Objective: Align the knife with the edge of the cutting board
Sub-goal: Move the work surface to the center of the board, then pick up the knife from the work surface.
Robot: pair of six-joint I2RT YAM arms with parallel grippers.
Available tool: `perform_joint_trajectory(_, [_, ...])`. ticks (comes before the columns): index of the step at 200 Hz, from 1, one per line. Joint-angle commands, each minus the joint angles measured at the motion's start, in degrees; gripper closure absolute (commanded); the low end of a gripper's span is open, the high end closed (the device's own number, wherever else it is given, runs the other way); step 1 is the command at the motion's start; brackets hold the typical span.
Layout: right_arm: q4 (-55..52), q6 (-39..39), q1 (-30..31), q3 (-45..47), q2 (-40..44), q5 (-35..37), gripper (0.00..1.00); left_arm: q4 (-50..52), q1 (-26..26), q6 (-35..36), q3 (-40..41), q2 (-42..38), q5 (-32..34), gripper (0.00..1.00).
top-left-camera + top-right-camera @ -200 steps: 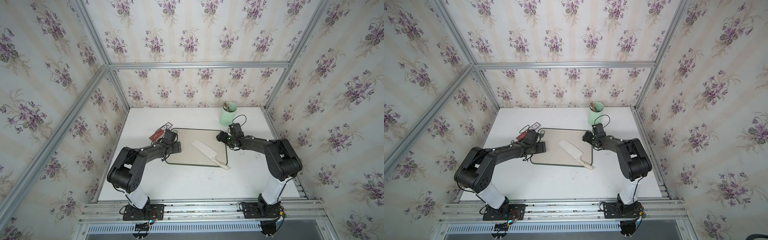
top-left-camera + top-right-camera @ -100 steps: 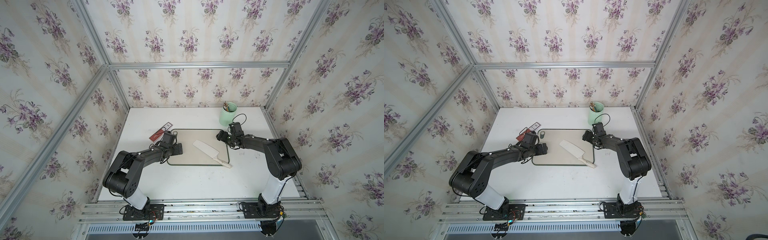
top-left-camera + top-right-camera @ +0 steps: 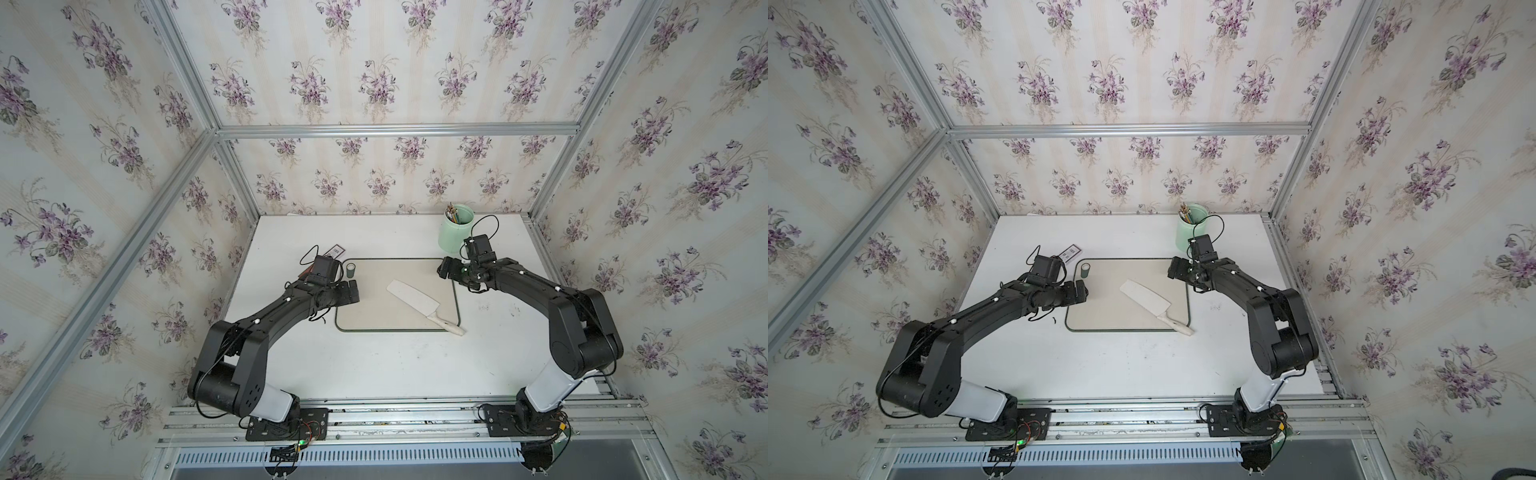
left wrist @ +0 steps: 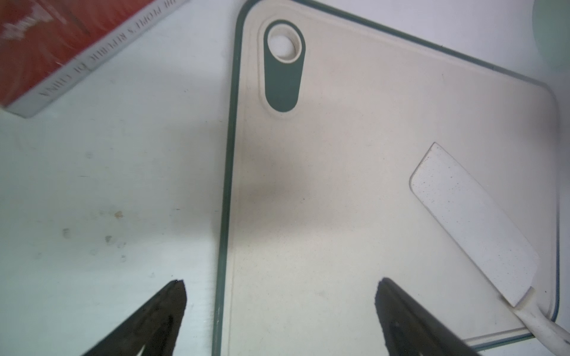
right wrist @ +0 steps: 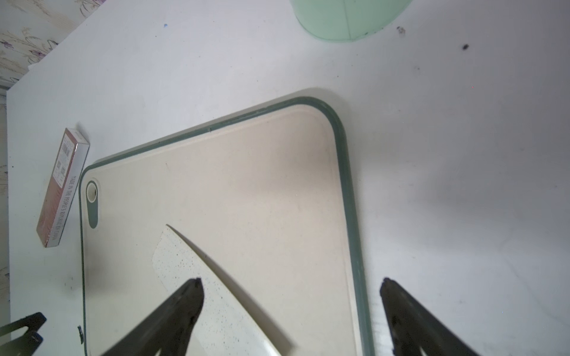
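Black left end effector [image 4: 280, 286] hung open and empty, one finger over the tabletop [image 3: 395, 365], the other over the cutting board [image 3: 365, 311], straddling its left rim. Right end effector [image 5: 291, 283] was also open with nothing held, astride the board's right rim near the far corner. Risks as I read them: the knife [image 3: 415, 301] lay flat on the board, so a top pinch on the thin blade would likely skid off. A sideways nudge could drag the board with it or spin the knife about its handle. The handle end overhung the near-right corner onto the tabletop, so a push from the far side might slide it clear off. The right wrist sat just beside the green cup [image 3: 455, 230], so a wide swing could clip it. The same goes for the left wrist and the red-and-white box [image 5: 61, 188]. The knife's long axis ran diagonally, parallel to no rim, with the blade end pointing toward the board's middle and far-left and the handle toward the near-right corner.
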State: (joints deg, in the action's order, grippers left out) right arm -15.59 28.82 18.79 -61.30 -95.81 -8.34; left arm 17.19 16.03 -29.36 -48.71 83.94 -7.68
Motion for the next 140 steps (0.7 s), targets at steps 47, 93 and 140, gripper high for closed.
perform_joint_trajectory(47, [-15.7,-6.9,13.4,3.5,5.9,2.1,0.17,9.5,-0.7,3.7,5.5,-12.3,-4.1,0.01])
perform_joint_trajectory(93, [-17.8,-8.2,18.0,2.8,1.5,4.1,0.22,7.7,-0.6,4.5,11.7,-18.7,-5.7,0.01])
perform_joint_trajectory(140, [-18.8,-8.1,19.8,0.9,-3.3,7.5,0.27,6.9,-0.6,4.6,13.5,-19.1,-5.8,0.01])
